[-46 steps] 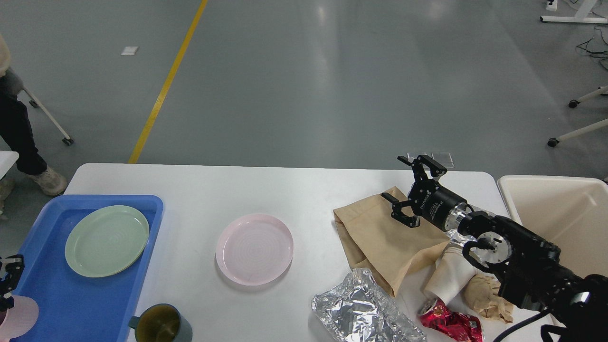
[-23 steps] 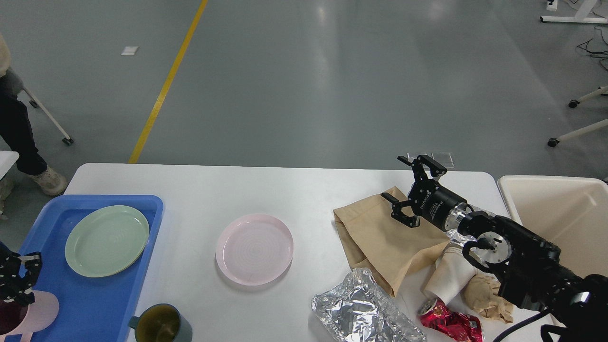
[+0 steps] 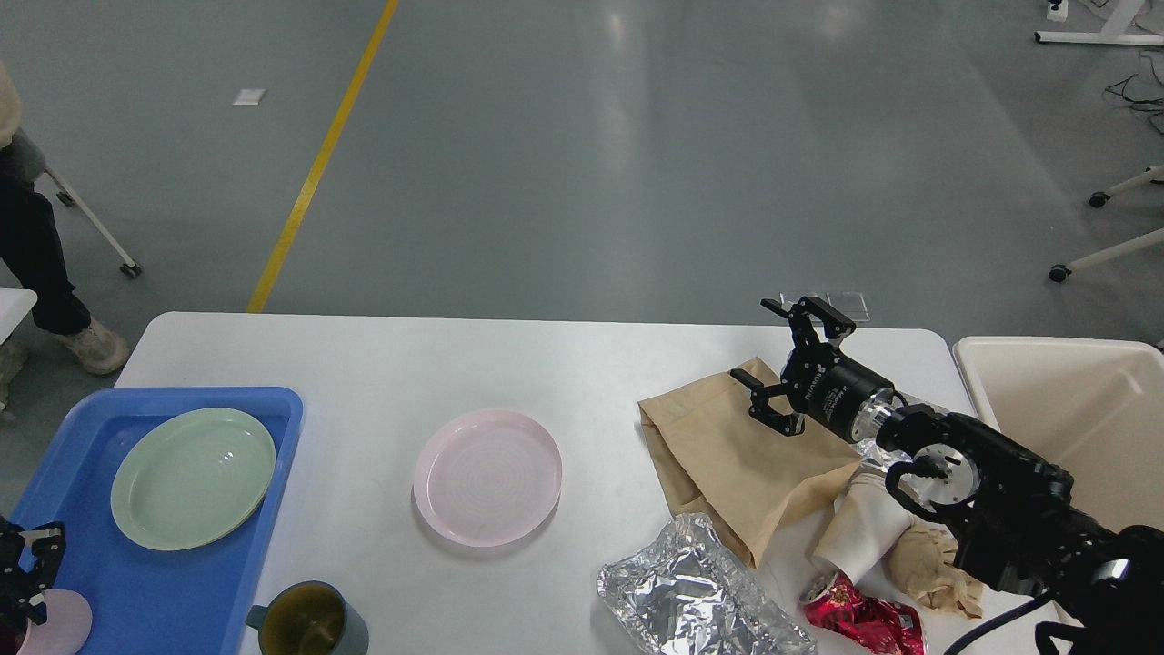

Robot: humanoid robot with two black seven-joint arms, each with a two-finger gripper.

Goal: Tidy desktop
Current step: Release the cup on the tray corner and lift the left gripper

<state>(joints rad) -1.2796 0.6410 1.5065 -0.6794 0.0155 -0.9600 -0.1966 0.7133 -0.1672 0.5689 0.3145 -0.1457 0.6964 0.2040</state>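
The white desktop (image 3: 391, 355) carries a pink plate (image 3: 487, 477) at its middle. At the left, a blue tray (image 3: 173, 582) holds a green plate (image 3: 193, 478). My left gripper (image 3: 25, 569) sits at the tray's front left corner, shut on the rim of a pink cup (image 3: 56, 624) and partly cut off by the view's edge. Over a brown paper bag (image 3: 727, 459) on the right, my right gripper (image 3: 751, 339) hovers open, holding nothing.
A dark green mug (image 3: 309, 620) stands at the front edge. Crumpled foil (image 3: 696, 596), a white paper cup (image 3: 864, 528), a crushed red can (image 3: 864, 620) and wadded brown paper (image 3: 928, 564) lie front right. A cream bin (image 3: 1082, 409) stands beside the table's right end.
My left gripper and the pink cup moved right, then back left and toward the front. The blue tray with the green plate slid left and nearer. The right arm stayed still.
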